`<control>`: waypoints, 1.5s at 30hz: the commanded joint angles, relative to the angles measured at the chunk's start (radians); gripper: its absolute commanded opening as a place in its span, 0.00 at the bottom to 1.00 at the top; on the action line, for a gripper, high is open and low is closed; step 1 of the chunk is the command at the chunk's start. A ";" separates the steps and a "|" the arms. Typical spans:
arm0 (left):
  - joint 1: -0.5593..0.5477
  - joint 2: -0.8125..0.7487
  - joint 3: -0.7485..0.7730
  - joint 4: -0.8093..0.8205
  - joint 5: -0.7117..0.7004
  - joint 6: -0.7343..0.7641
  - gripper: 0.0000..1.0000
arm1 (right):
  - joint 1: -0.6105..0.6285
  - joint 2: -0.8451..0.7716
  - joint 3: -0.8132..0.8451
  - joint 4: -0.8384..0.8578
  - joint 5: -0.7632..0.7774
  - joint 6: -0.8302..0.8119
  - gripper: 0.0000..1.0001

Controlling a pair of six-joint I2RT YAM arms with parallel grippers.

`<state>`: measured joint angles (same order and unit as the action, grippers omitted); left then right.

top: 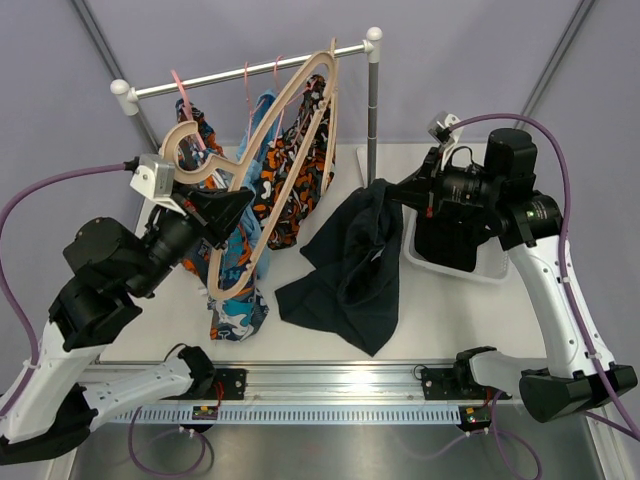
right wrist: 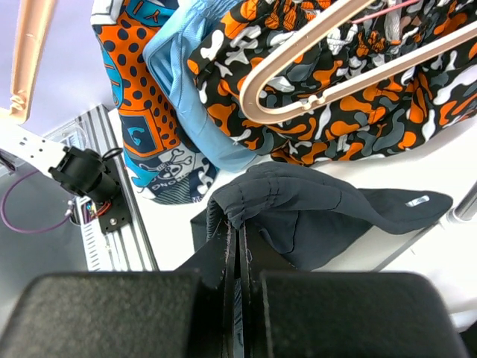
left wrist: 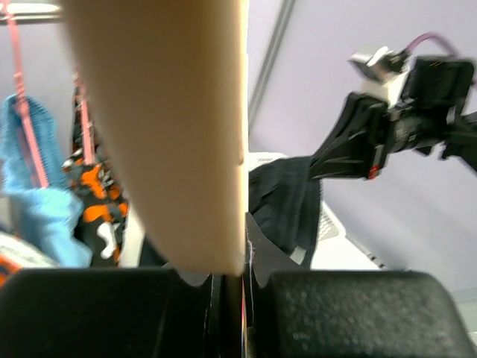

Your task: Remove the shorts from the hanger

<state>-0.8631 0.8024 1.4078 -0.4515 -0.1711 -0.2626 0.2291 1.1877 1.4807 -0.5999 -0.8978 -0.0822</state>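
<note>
Shorts (top: 350,265), the plain dark pair, hang from the right hand (top: 392,195), whose fingers are pressed together on a fold of the cloth. Their long axis runs from that pinch down toward the near edge, with the lower hem resting on the counter (top: 440,310). Just left of them slants the wooden hanger (top: 290,130), clamped in the left hand (top: 225,212) and apparently clear of the cloth. The pair probably only needs carrying rightward, away from the hanger.
</note>
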 commanded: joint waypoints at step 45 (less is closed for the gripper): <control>-0.004 0.101 0.102 -0.230 -0.232 0.091 0.00 | 0.001 0.004 -0.108 -0.092 0.053 -0.151 0.00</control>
<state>-0.8631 0.8806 1.4605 -0.7177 -0.3653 -0.1837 0.2291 1.1889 1.3914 -0.6884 -0.8539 -0.1928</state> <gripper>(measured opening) 0.093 0.022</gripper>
